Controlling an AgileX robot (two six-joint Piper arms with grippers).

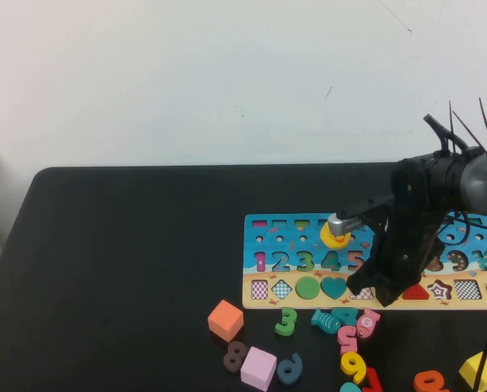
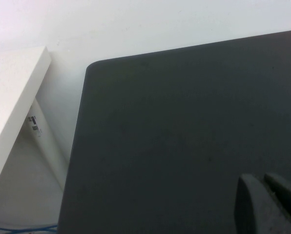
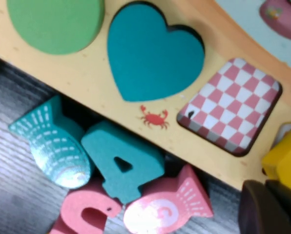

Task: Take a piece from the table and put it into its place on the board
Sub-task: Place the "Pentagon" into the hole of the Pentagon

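**Seating the pentagon in its slot**

Right gripper (image 3: 277, 195) clamped on the yellow piece (image 3: 284, 163), low over the board (image 3: 111, 114); red-checked four-sided piece, already in its slot (image 3: 231, 107), lies just beside it. Align edges, lower flat, then release. Left gripper (image 2: 270, 204), fingers together, parked over bare table (image 2: 184, 126)

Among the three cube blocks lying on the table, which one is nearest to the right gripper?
The yellow cube at the table's right front corner. The orange cube and pink cube lie further left of the right gripper, which is shut on the yellow piece over the board.
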